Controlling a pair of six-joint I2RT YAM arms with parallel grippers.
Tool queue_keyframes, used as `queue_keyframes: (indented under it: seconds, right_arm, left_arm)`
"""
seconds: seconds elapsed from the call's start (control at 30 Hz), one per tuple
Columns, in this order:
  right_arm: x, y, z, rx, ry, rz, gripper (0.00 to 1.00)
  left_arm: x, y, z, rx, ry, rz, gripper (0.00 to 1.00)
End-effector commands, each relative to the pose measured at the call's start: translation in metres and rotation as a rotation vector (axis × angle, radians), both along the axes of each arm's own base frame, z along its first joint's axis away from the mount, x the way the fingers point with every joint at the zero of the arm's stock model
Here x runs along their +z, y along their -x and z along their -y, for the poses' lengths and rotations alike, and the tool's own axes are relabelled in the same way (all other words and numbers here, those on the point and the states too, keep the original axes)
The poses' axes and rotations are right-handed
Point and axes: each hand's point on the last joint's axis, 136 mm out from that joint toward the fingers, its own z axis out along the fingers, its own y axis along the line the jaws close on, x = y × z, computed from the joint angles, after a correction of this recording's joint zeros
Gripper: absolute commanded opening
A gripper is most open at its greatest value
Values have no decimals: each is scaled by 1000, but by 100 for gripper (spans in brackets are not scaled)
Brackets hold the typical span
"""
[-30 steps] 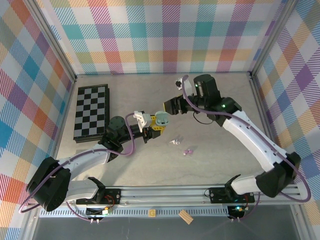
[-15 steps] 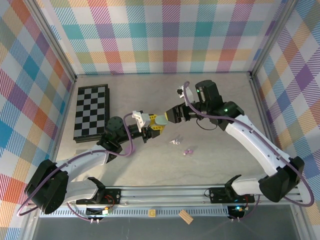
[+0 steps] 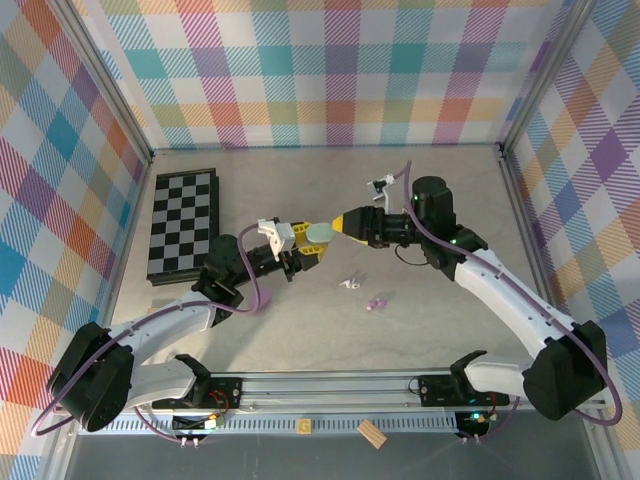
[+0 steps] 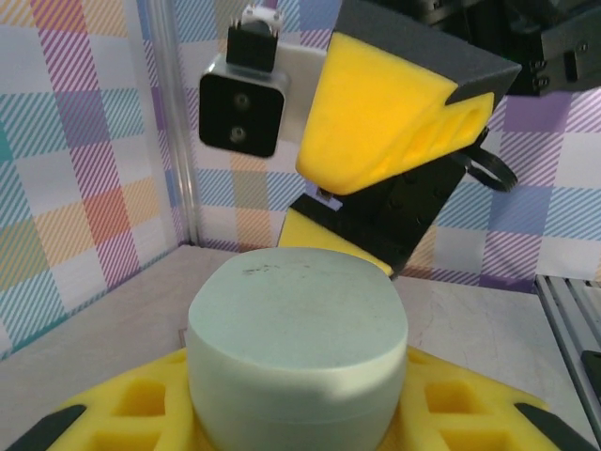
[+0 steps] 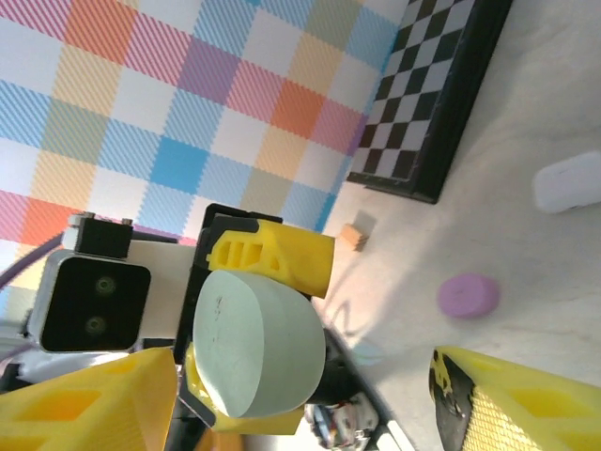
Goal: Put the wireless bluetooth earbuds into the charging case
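Mint-green case (image 3: 318,233) sits pinched in left gripper (image 3: 308,245) above counter (image 3: 290,180); right gripper (image 3: 345,222) is spread just beside it, earbuds (image 3: 350,283) lie on counter.

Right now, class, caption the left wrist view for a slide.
Left hand grips the pale-green charging case; the right hand hovers open just beyond.

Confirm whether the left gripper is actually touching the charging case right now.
Touching. In the right wrist view the charging case sits pinched between the left gripper's yellow fingers; the left wrist view shows it held between both.
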Motion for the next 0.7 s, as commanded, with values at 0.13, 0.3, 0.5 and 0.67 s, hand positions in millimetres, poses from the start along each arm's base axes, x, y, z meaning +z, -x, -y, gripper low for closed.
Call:
queue_keyframes:
  seconds: [0.13, 0.3, 0.5, 0.67]
  right_arm:
    - [16, 5, -22, 101, -158, -85, 67]
    - [16, 7, -31, 131, -167, -96, 60]
    - [19, 7, -30, 126, -163, -64, 40]
    - [15, 4, -30, 104, -141, -49, 28]
  left_arm:
    - [26, -6, 0, 17, 53, 75, 36]
    - [20, -11, 0, 34, 41, 70, 36]
    - [8, -17, 1, 55, 0, 59, 35]
    - [3, -17, 1, 57, -21, 50, 36]
